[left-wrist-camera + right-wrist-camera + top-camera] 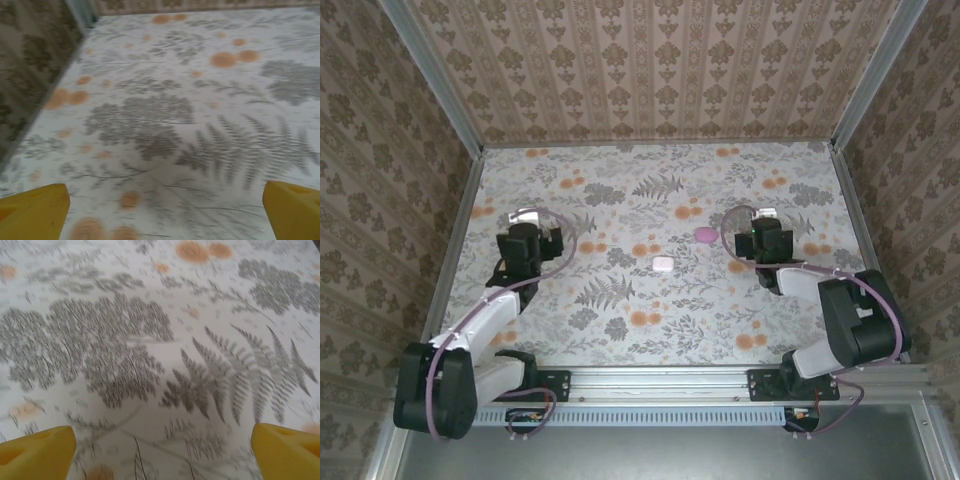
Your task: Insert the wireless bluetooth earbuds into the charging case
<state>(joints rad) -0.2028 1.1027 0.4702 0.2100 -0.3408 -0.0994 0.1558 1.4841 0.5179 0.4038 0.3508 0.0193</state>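
Floral print covers the table (620, 330) inside patterned walls (650, 60). 2 pebble shapes lie mid-table: a pink case (705, 235) and, at its 7 o'clock, a white case (663, 264). Whether buds sit in them is too small to tell. Both the left gripper (162, 212) and right gripper (162, 450) are released, with yellow fingers (35, 210) spread over bare print. They flank the cases, likely readied wide for an approach.
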